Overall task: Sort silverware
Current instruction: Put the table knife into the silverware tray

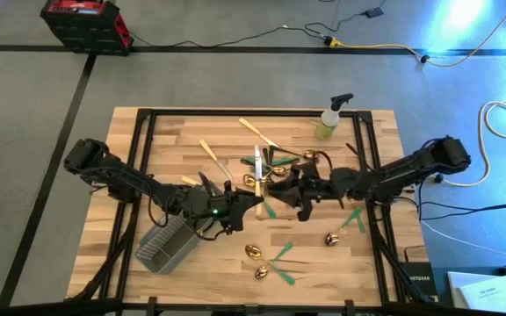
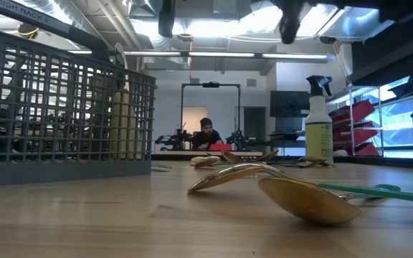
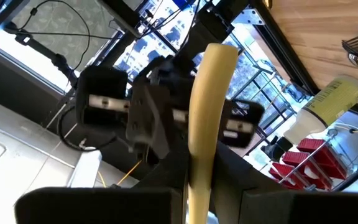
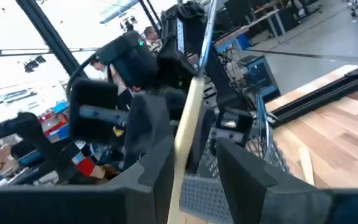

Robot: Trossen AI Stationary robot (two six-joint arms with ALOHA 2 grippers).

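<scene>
A cream-handled piece of silverware (image 3: 209, 112) hangs above the table's middle, between my two grippers, which face each other. My left gripper (image 1: 246, 204) is shut on it. The handle runs out from that gripper to a rounded free end (image 3: 219, 53) toward the table's front. In the right wrist view the handle (image 4: 188, 124) shows between my right gripper's fingers, with a gap on one side, but that gripper stands open just short of it. The utensil's head is a silver knife blade. More silverware lies flat on the table: gold spoons (image 1: 255, 253) and forks (image 1: 266, 136). My left gripper pinches the utensil between its two fingers, low on the cream handle (image 3: 199, 199), away from the free end. The exact spot is cut off by the picture's edge. The fingers point level toward the table's right, across the utensil. It lies across them, clear of the table.
The grey wire-mesh caddy (image 1: 169, 244) lies near the front left, below my left arm. A yellow-green spray bottle (image 1: 330, 118) stands at the far right. Green-handled spoons (image 1: 332, 237) lie at the front right. A person (image 2: 206, 132) sits in the room beyond the table.
</scene>
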